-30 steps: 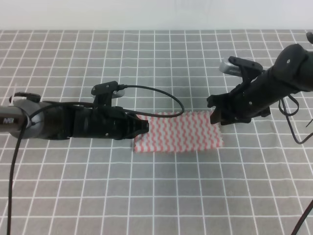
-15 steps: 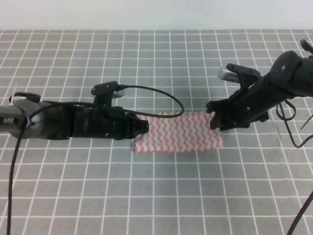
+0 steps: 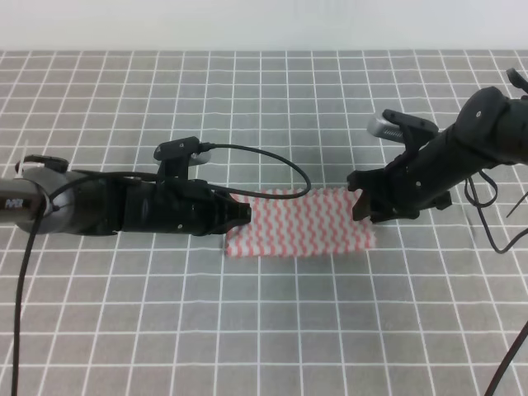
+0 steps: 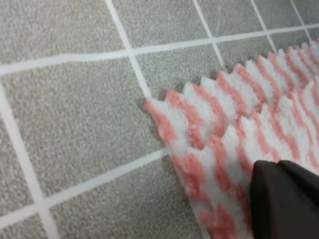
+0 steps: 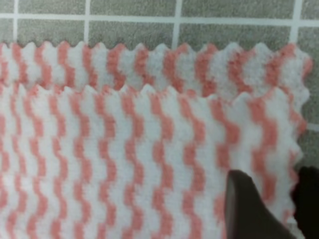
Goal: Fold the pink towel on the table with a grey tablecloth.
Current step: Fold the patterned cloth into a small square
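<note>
Pink towel (image 3: 301, 223), 2 layers, lies centre-frame on the table (image 3: 272, 330), long axis left-right between left end effector (image 3: 241, 213) and right end effector (image 3: 363, 202); neither grip discernible.

A plain pale wall (image 3: 264, 25) spans the back.

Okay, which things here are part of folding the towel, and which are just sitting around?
Part of the job:
- pink towel, already lying in two layers
- table with a grey tablecloth
- left gripper at the towel's left end
- right gripper at its right end

Just there:
- black cable looping over the left arm
</note>
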Robot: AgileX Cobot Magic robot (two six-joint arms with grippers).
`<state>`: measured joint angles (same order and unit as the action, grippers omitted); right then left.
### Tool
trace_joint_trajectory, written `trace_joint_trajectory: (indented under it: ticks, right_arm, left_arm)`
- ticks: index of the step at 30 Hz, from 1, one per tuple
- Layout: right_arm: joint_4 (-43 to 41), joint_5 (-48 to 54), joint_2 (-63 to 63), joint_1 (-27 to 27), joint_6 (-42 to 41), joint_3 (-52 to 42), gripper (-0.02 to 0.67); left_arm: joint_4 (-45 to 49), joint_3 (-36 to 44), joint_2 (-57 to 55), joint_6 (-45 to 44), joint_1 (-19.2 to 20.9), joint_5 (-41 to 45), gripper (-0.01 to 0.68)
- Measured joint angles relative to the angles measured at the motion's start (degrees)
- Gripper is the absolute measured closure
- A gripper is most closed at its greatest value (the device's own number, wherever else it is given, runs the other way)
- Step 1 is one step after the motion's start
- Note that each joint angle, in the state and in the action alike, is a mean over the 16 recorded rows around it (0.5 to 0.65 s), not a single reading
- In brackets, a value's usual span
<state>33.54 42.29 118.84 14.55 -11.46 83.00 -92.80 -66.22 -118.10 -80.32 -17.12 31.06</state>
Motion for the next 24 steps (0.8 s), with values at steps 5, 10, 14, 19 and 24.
trace_joint_trajectory:
  ticks: [5, 10, 14, 19, 24]
  right_arm:
    - [1.2, 0.7, 0.1, 0.0, -0.5, 0.0, 0.474]
    - [2.2, 1.2, 0.2, 0.0, -1.1, 0.0, 0.511]
    - [2.5, 1.6, 0.2, 0.0, -1.1, 0.0, 0.557]
    - [3.0, 2.4, 0.3, 0.0, -1.1, 0.7, 0.607]
    - [4.0, 4.0, 0.4, 0.0, -1.0, 2.5, 0.647]
  left_arm:
    - [0.3, 0.1, 0.1, -0.1, 0.0, -0.1, 0.676]
    - [0.4, 0.1, 0.1, -0.1, 0.0, -0.2, 0.675]
    - [0.3, 0.1, 0.1, -0.1, 0.0, -0.1, 0.676]
    - [0.1, 0.0, 0.0, -0.1, 0.0, 0.0, 0.676]
    - [-0.1, -0.1, -0.1, -0.1, 0.0, 0.2, 0.676]
